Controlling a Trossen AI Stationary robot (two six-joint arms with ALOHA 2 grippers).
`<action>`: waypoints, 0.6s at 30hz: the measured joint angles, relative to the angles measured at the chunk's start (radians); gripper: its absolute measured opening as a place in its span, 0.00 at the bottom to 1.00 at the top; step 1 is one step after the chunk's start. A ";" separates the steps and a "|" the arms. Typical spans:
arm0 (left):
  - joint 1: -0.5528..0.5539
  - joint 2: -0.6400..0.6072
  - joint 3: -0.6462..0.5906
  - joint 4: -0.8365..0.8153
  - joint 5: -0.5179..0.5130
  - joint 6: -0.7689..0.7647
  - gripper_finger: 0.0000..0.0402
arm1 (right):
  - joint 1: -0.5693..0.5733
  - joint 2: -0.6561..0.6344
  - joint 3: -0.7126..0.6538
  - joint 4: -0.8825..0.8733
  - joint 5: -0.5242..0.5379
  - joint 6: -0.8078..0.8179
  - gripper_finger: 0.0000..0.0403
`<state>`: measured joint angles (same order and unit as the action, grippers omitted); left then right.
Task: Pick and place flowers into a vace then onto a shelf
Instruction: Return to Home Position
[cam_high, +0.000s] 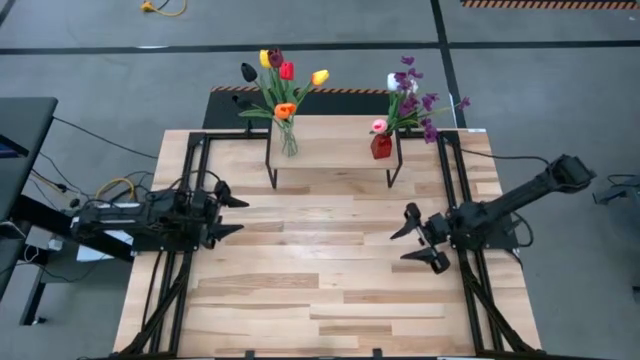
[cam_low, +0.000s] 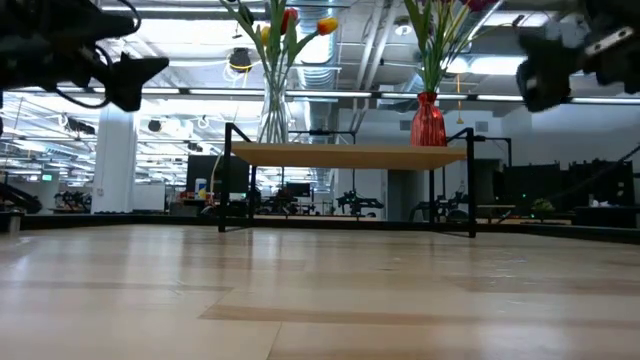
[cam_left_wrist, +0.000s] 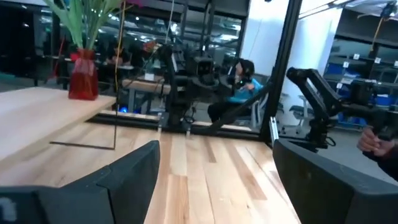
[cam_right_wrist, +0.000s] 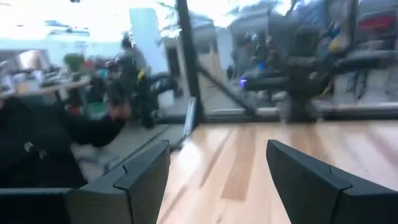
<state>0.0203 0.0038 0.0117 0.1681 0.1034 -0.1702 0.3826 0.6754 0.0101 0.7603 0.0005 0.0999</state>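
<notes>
Set on the shelf (cam_high: 330, 150) at the far edge of the table (cam_high: 330, 300): a clear vase (cam_high: 288, 140) toward the left end and a red vase (cam_high: 381, 147) toward the right, well apart, likely to keep the two bunches from tangling. In the clear one, tulips (cam_high: 280, 75) in red, yellow, orange and dark, fanned out above the rim. In the red one, purple sprigs (cam_high: 412, 95) with a pink head low beside them. Both vases upright, stems standing inside, no flower lying loose on the table. Judged from that, placing done and only the folding away to rest not yet finished. Left gripper (cam_high: 243, 215) over the left side of the table, nearer than the shelf, pointing right, fingers spread wide and holding nothing. Right gripper (cam_high: 397, 246) over the right side, pointing left, a little nearer than its partner, fingers likewise wide apart and empty. Seen from table height, both raised above the table and apart from the shelf, presumably to avoid knocking it. Worth watching: tall, top-heavy stems on a narrow board, hence a risk of tipping at any brush against its legs.
</notes>
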 joint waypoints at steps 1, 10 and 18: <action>-0.012 0.001 0.000 0.001 -0.015 0.010 0.75 | 0.002 -0.043 0.000 -0.014 0.009 -0.003 0.65; -0.183 0.001 -0.002 -0.082 -0.157 0.059 0.75 | -0.005 -0.129 0.002 -0.199 0.034 -0.050 0.65; -0.277 0.001 -0.002 -0.103 -0.300 0.131 0.75 | -0.025 -0.124 0.001 -0.323 0.035 -0.046 0.65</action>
<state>-0.2569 0.0044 0.0093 0.0647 -0.1964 -0.0389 0.3573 0.5510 0.0109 0.4370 0.0353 0.0534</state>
